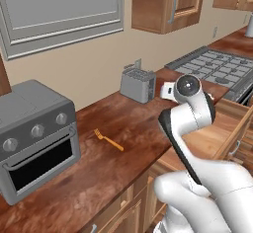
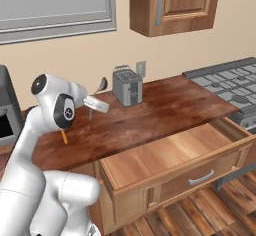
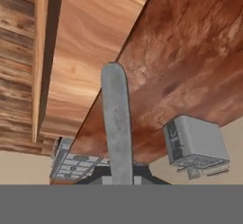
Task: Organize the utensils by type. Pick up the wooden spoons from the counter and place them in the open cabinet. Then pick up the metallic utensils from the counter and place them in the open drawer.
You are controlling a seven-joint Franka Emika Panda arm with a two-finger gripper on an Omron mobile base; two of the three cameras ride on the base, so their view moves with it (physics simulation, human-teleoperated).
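Left base view: fork (image 1: 108, 140) lies on worktop (image 1: 123, 123) btwn toaster oven (image 1: 34, 138) and toaster (image 1: 138, 85), well apart from arm. Right base view: gripper (image 2: 95, 103) clamped on spoon (image 2: 101, 84), bowl up, above worktop left of toaster; drawer (image 2: 165, 160) open below. Hand view: spoon runs up from gripper's shut tips, over worktop edge and drawer.

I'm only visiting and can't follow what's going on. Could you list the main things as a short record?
hand: shut on the spoon
spoon: grey-looking, held above the counter; bowl seen in the right base view
fork: lying on the counter, between the toaster oven and the toaster
counter: dark reddish-brown wood
drawer: pulled open, nothing seen inside
cabinet: on the wall above
toaster: at the back of the counter
toaster oven: left end of the counter
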